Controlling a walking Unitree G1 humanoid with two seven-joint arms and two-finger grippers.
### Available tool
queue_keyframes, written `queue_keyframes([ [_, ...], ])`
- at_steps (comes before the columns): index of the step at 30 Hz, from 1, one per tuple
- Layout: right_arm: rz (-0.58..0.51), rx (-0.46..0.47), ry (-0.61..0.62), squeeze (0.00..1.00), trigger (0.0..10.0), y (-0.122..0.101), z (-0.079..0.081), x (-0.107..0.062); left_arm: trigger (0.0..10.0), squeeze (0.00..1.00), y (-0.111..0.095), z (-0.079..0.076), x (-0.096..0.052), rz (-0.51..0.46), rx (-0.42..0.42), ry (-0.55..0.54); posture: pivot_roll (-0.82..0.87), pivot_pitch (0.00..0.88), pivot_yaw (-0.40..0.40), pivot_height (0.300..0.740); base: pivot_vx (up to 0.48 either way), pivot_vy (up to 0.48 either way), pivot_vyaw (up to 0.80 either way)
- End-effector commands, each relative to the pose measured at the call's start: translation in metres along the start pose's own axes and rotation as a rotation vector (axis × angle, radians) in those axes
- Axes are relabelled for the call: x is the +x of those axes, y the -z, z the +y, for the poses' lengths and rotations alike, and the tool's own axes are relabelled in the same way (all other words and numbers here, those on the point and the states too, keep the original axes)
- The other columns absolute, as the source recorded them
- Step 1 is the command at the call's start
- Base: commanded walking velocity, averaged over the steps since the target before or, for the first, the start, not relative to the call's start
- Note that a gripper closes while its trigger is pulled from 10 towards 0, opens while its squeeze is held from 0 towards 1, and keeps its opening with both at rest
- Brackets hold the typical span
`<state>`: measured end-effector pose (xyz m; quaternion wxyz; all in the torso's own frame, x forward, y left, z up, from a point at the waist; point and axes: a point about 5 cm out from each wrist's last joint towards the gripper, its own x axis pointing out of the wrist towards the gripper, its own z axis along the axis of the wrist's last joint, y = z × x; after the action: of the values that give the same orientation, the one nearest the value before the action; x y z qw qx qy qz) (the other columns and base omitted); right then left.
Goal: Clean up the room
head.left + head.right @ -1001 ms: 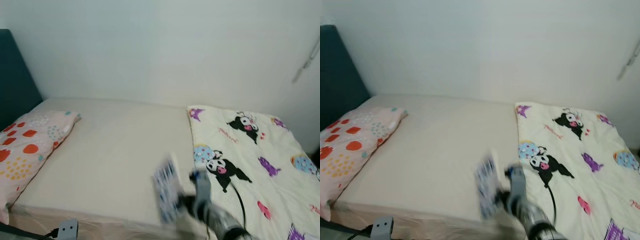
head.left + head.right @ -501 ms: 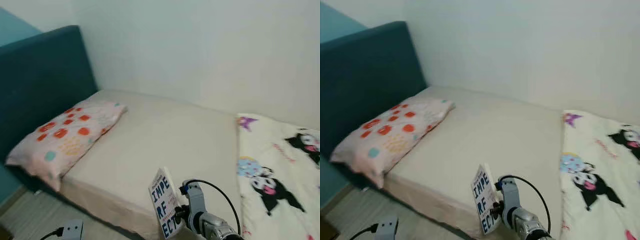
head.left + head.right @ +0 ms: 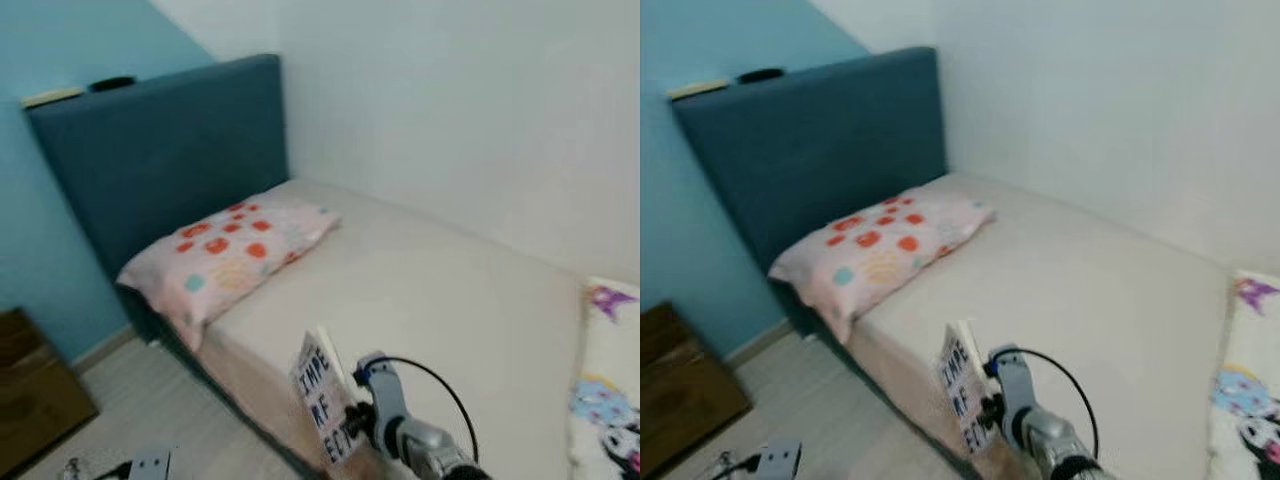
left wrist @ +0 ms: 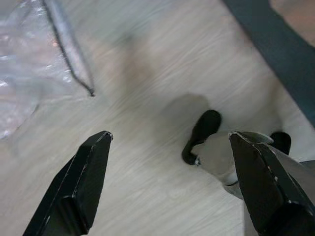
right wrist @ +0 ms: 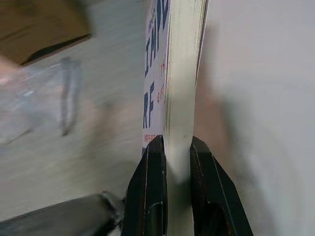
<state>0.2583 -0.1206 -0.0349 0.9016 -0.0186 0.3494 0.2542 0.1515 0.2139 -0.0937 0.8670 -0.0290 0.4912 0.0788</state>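
A bed [image 3: 430, 300] with a bare cream mattress stands in the corner, its long side against a white wall [image 3: 480, 110]. A dark teal headboard [image 3: 160, 150] rises at its head against a light blue wall [image 3: 60, 50], with two small things on top, too blurred to tell. A spotted pink pillow [image 3: 225, 255] lies by the headboard. A cartoon-print blanket [image 3: 605, 400] covers the far end. Pale wood floor [image 3: 170, 400] runs beside the bed, with a brown cardboard box [image 3: 35, 390] near the blue wall
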Motion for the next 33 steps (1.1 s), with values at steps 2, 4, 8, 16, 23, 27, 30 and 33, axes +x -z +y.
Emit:
queue_keyframes([
  [2, -0.025, -0.027, 0.003, 0.0, 10.0, -0.0054, -0.0034, -0.0008, 10.0, 0.0, 0.0036, 0.0012, -0.0006, 0.014, 0.006, -0.002, 0.02, 0.0, -0.033, 0.74, 0.0, 0.0, 0.79],
  [4, -0.024, -0.029, 0.002, 0.0, 10.0, -0.0054, -0.0033, -0.0008, 10.0, 0.0, 0.0037, 0.0013, -0.0006, 0.014, 0.005, -0.002, 0.02, 0.0, -0.033, 0.74, 0.0, 0.0, 0.79],
  [8, -0.024, -0.033, -0.001, 0.0, 10.0, -0.0054, -0.003, -0.0007, 10.0, 0.0, 0.0043, 0.0023, -0.0008, 0.015, 0.007, -0.002, 0.02, 0.0, -0.032, 0.74, 0.0, 0.0, 0.79],
  [16, -0.023, -0.037, -0.004, 0.0, 10.0, -0.005, -0.0025, -0.0006, 10.0, 0.0, 0.0072, 0.0058, -0.0017, 0.023, 0.012, 0.001, 0.02, 0.0, -0.031, 0.74, 0.0, 0.0, 0.79],
  [23, -0.021, -0.035, -0.004, 0.0, 10.0, -0.0046, -0.0023, -0.0006, 10.0, 0.0, 0.0094, 0.0082, -0.0024, 0.032, 0.006, 0.007, 0.02, 0.0, -0.03, 0.74, 0.0, 0.0, 0.79],
  [27, -0.024, -0.035, 0.0, 0.0, 10.0, -0.0048, -0.0026, -0.0006, 10.0, 0.0, 0.0094, 0.0079, -0.0023, 0.034, 0.009, 0.012, 0.02, 0.0, -0.031, 0.74, 0.0, 0.0, 0.79],
  [30, -0.027, -0.021, 0.019, 0.0, 10.0, -0.0043, -0.0042, -0.0011, 10.0, 0.0, 0.0077, 0.0057, -0.0017, 0.032, 0.013, 0.005, 0.02, 0.0, -0.031, 0.74, 0.0, -0.314, 0.26],
  [33, -0.024, -0.021, 0.025, 0.0, 10.0, -0.0038, -0.005, -0.0014, 10.0, 0.0, 0.0066, 0.0038, -0.0012, 0.031, 0.012, 0.003, 0.02, 0.0, -0.031, 0.74, 0.0, -0.477, 0.0],
])
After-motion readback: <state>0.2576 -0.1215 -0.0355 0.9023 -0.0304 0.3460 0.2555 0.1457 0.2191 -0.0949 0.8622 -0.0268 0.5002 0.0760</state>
